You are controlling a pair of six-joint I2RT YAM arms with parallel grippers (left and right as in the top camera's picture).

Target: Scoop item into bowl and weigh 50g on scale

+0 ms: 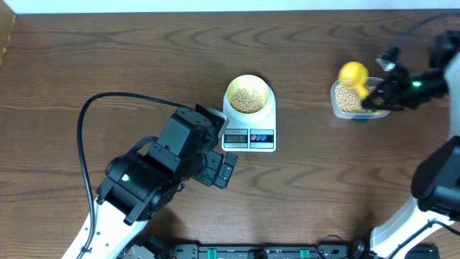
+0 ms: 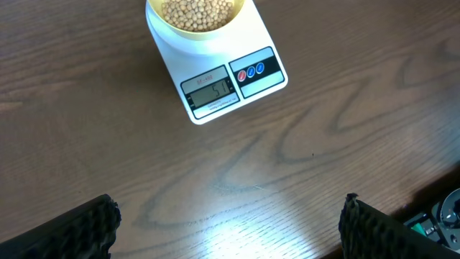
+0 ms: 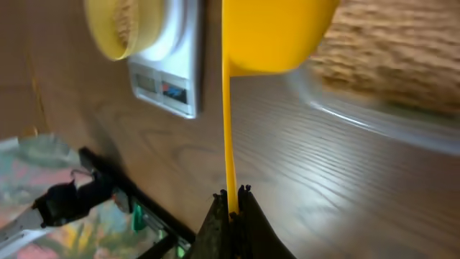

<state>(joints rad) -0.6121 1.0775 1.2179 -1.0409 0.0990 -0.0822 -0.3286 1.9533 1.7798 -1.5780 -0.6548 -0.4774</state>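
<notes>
The right gripper [image 3: 231,205] pinches the spoon [image 3: 273,36] by the end of its handle. The scoop hangs over the tub [image 1: 336,108], at 3 o'clock from the scale [image 1: 249,138]. I cannot tell whether it carries anything.

The left gripper [image 2: 230,208] is spread wide and empty, high over the table at 7 o'clock from the scale.

The bowl [image 1: 249,96] sits on the scale, well filled with beans [image 2: 198,11]. The display [image 2: 210,91] is dim but seems to read about 51. By that reading the scooping looks all but done. What may remain is taking out a bean or two.
</notes>
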